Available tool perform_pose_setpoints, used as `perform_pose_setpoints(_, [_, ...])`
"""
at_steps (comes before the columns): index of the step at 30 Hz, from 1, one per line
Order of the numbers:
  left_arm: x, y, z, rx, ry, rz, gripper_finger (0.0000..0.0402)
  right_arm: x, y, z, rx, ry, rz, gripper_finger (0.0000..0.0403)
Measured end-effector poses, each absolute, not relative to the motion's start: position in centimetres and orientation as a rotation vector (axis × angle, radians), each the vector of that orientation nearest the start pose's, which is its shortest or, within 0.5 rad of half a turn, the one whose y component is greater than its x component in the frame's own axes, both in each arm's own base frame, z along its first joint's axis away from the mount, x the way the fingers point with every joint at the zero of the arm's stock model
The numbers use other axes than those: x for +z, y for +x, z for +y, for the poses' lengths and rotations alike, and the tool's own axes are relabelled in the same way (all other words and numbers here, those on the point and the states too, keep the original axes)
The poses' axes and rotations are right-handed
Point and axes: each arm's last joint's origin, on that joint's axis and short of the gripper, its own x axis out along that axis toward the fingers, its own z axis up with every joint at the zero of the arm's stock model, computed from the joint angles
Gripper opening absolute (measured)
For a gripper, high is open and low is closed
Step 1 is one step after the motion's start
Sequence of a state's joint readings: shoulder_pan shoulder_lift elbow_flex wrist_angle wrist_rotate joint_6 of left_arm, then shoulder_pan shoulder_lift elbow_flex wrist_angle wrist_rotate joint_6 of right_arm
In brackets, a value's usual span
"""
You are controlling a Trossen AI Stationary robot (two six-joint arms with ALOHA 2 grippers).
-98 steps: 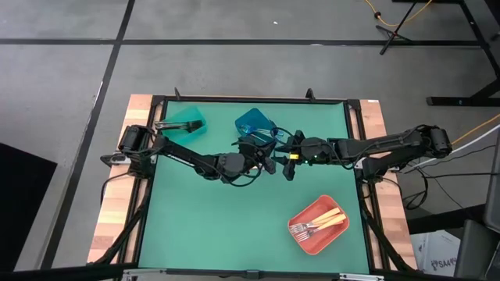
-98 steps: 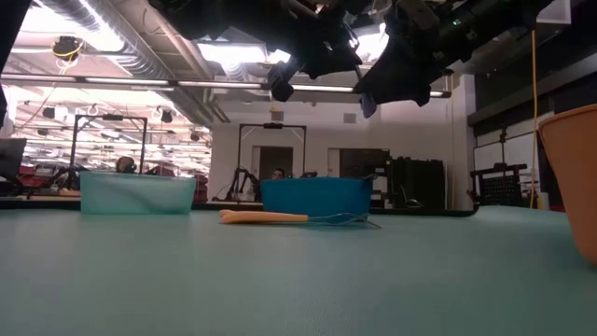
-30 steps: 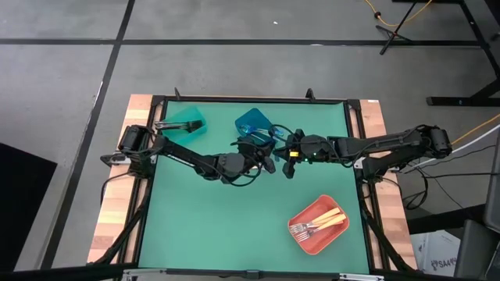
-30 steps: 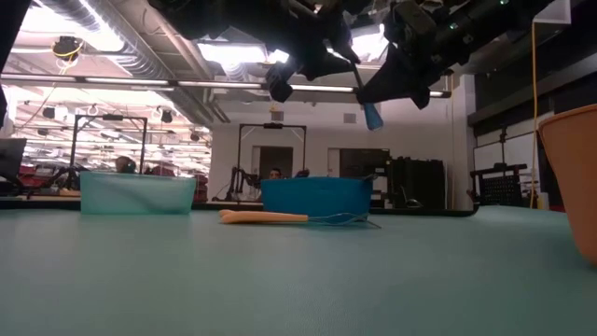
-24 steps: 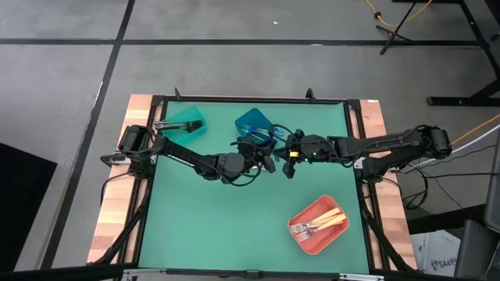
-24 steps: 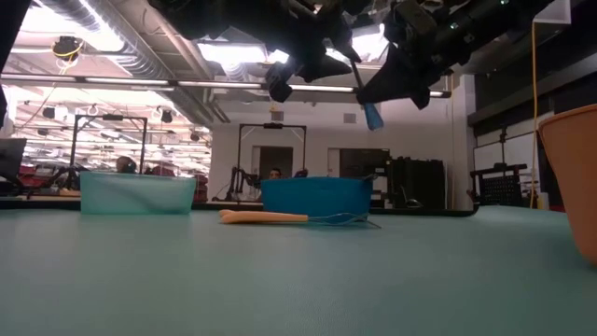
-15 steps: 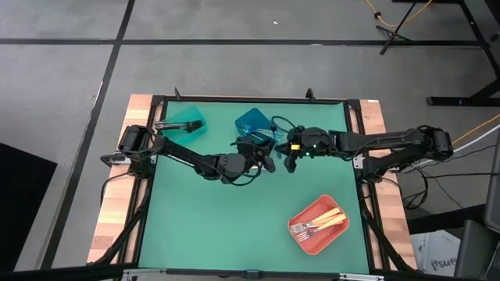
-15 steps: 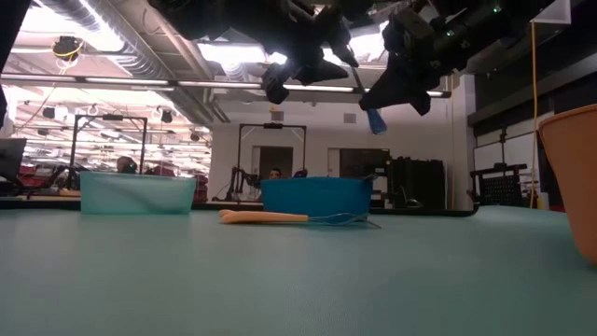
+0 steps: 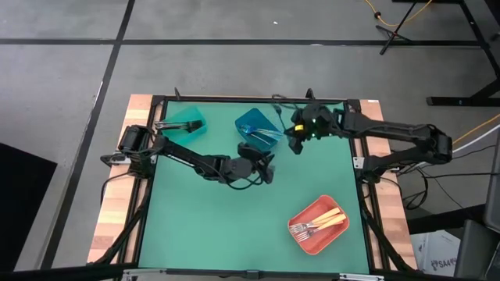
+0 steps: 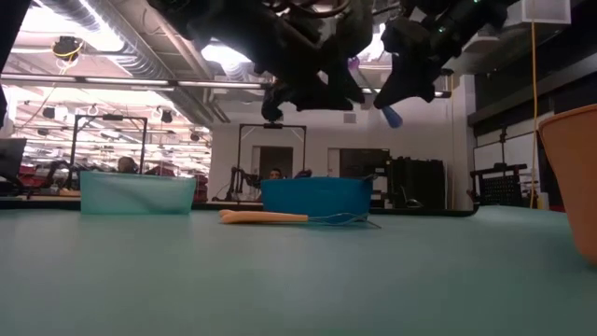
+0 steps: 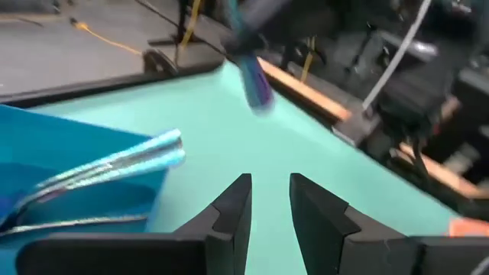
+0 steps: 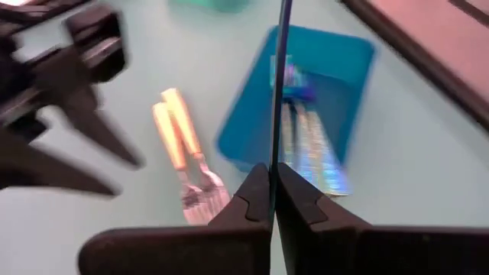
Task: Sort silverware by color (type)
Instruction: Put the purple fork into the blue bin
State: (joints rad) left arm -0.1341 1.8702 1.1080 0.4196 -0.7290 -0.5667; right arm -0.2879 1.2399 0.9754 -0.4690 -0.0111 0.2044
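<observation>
Both arms raised; right gripper (image 12: 273,200) pinches iridescent fork (image 12: 279,92) above blue bin (image 12: 348,84).

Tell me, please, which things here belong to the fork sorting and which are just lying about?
Part of the job:
- held iridescent fork, pinched in the right gripper
- iridescent forks in the blue bin
- loose gold-handled forks on the mat beside that bin
- sorted gold-handled forks in the red bin

Just around:
- teal bin
- cables off the table's right edge

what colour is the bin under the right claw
Blue: the bin holding iridescent forks, clearest in the right wrist view.
</observation>
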Motion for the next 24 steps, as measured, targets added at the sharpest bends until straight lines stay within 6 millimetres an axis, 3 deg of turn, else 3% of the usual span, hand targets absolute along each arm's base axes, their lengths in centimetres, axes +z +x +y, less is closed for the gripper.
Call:
perform_pose_setpoints(6, [19.4,39.9,-3.7,0.552,-0.405,0.236,0.0085,29.2,25.1,-10.0,-0.389,0.317,0.788,0.0000])
perform_pose_setpoints(14, [19.3,39.9,-4.1,0.514,-0.407,0.262,0.0085,28.8,28.0,-12.7,-0.328,0.327,1.040,0.0000])
perform_pose_setpoints(24, [19.1,39.8,-4.3,0.511,-0.399,0.280,0.0085,25.8,32.4,-14.6,-0.273,0.342,1.278,0.0000])
